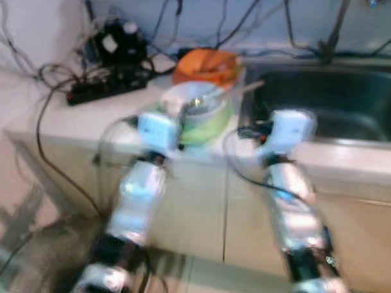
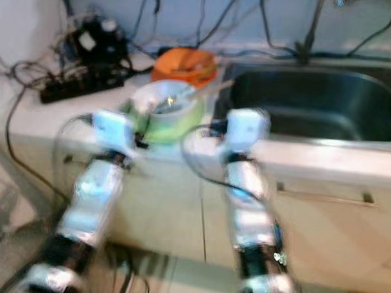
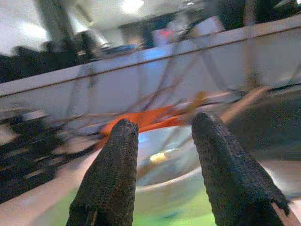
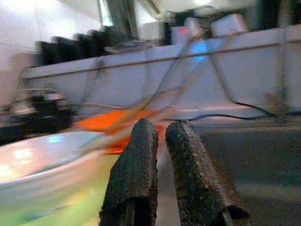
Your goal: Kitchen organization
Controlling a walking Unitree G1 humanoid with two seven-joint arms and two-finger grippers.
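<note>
A: Blurry head views, but the 2 silver arms are both reaching toward the white worktop (image 1: 87,114) edge. At its front stands the bowl stack (image 1: 200,114), a white bowl nested in a green one, with something small and shiny inside.

B: And the left pincer (image 3: 162,155)?

A: Fingers (image 3: 113,179) spread, with a clear gap between them. Through that gap the wrist view shows the white bowl's rim, so the pincer is just in front of the stack, pointing at it. I can't tell whether it touches.

B: The right one?

A: The right pincer (image 4: 162,141) has its 2 fingers nearly pressed together, only a thin slit between, nothing pinched. It sits beside the stack on the sink side; the white-and-green wall fills the near corner of its wrist view.

B: What else is around the stack?

A: Just behind it, an orange dish (image 1: 208,66), and a pale stick (image 1: 245,89) leaning out of the white bowl toward the sink. The steel sink (image 1: 332,103) lies to the stack's right. On the other side, farther back, a black power strip (image 1: 107,89) with a tangle of black cables and a dark device (image 1: 119,44) against the wall. A cable hangs from the strip over the worktop edge.
</note>
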